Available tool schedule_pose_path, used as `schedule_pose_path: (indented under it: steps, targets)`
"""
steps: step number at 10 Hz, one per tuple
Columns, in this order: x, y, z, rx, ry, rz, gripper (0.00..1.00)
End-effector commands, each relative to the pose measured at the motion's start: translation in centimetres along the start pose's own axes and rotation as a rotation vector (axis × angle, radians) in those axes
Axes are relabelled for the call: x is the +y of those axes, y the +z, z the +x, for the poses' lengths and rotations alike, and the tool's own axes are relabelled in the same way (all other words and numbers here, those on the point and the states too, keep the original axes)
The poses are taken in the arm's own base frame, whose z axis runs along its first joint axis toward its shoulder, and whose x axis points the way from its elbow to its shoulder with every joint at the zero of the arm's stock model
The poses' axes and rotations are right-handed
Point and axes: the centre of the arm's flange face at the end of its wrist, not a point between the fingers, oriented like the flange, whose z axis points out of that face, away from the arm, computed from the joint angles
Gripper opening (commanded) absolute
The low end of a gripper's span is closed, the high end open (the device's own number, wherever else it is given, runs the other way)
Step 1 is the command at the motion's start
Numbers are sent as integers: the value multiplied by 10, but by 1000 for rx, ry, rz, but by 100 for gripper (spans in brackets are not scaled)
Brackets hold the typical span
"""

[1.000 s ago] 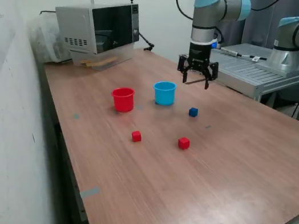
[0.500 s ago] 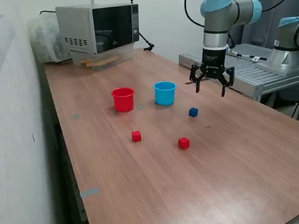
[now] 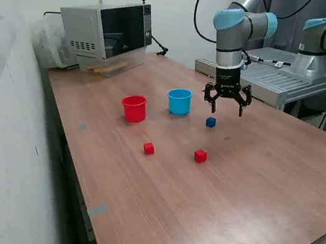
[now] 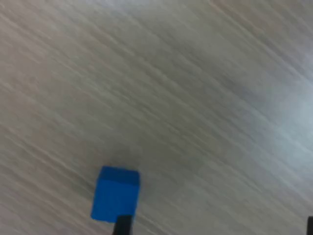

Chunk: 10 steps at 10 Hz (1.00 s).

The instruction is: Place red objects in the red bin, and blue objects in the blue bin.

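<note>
One blue cube (image 3: 211, 122) just below gripper (image 3: 226, 110), jaws apart; bare table (image 3: 267, 178) toward exterior view's right.

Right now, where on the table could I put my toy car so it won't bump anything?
The table has a wide bare stretch toward the exterior view's right, past the red cubes. The near end is bare too. It is crowded around the red cup, the blue cup and the blue cube under the open tool.
</note>
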Motion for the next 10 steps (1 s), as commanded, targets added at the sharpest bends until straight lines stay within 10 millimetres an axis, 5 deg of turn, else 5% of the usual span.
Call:
schedule_pose_path:
  steps: [1, 5, 10]
  targets:
    - [2, 7, -28, -18, 57, -36, 100]
    - [-9, 9, -43, -28, 135, -37, 100]
    - [-15, 16, -37, -11, 193, -30, 100]
